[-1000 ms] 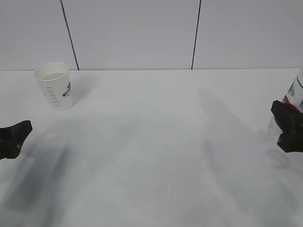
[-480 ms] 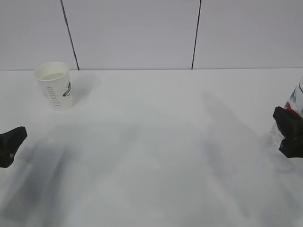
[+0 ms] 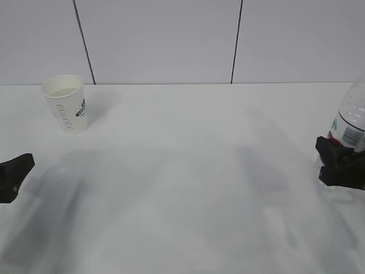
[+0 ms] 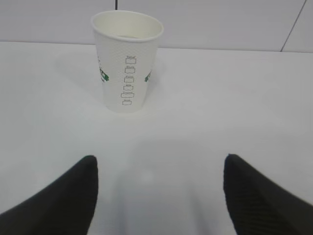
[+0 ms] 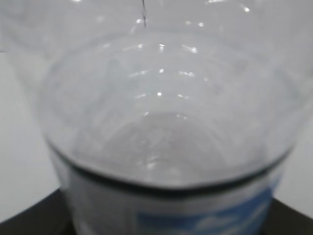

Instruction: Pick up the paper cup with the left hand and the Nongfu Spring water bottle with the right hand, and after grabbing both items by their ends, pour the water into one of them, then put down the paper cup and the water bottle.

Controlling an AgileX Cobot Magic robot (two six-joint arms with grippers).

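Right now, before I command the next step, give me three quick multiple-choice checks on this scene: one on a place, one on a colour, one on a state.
1. Where does the paper cup stand on the table in the exterior view?
A. far left
B. centre
C. near right

2. What colour is the cup's logo print?
A. red
B. green
C. blue

3. What is the left hand doing?
A. clamped on the cup
B. open, short of the cup
C. shut, above the cup

Key: 1 A, the cup sits near the back wall on the left. 2 B, green marks show on its side in the left wrist view. 3 B, both fingers stand apart with bare table between them and the cup.
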